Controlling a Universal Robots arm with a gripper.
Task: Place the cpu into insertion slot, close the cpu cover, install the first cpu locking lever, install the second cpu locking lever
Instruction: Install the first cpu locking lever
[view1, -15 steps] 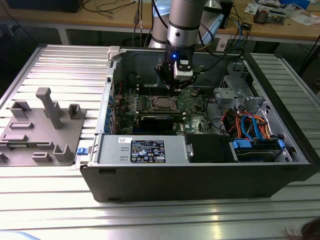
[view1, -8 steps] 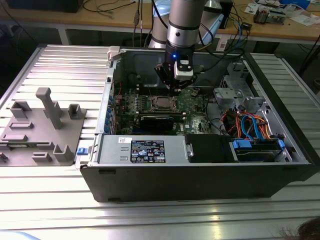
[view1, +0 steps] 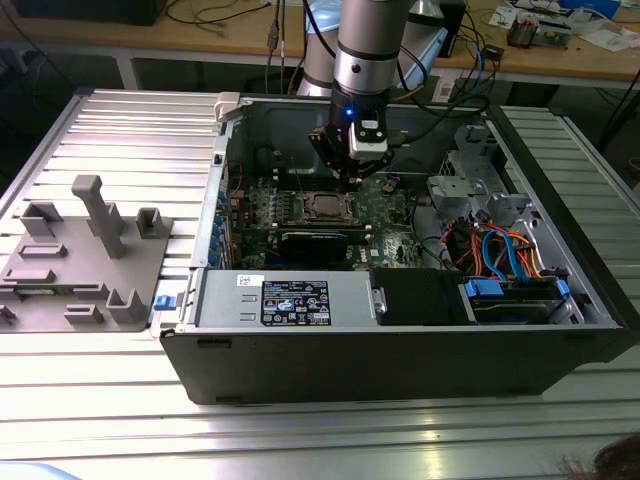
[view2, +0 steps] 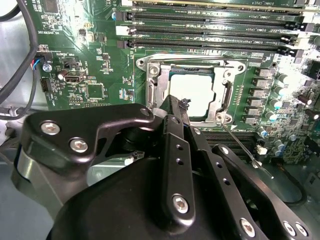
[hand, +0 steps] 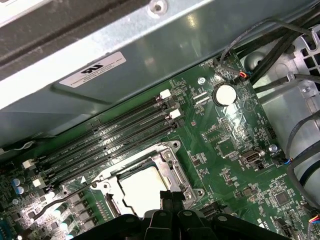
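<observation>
- Chip (view2: 192, 92): it lies flat in the socket (view2: 145, 64), dull metal top up.
- The chip is square, so it has no long axis. Its edges run in line with the memory slots (view2: 210, 25).
- The cover (view2: 161, 82) lies down over the chip. Its silvery frame rings the chip's edges, and the metal top shows through the square window.
- The socket sits in the green board (view2: 100, 65), just beside the rows of memory slots.
- The board lies on the floor of an open computer case (view1: 400, 370), which rests on its side on the ribbed metal counter (view1: 100, 130).
- The case also holds:
  - a grey power box (view1: 290, 300) with a label, along the near wall
  - a long black card (view1: 315, 240) between that box and the socket
  - a bundle of blue and orange cables (view1: 500, 250) towards the exterior view's right
- A thin wire lever (view2: 240, 145) slants away from one corner of the socket.
- In the first wrist view a second wire lever (hand: 65, 197) runs alongside the memory slots. I cannot tell whether either lever is latched.
- The hand (view2: 179, 104) hangs over the socket's edge, close above the cover. Its fingers are clenched together with nothing seen between them.
- A grey moulded holder (view1: 90, 260) stands on the counter outside the case, at the exterior view's left.
</observation>
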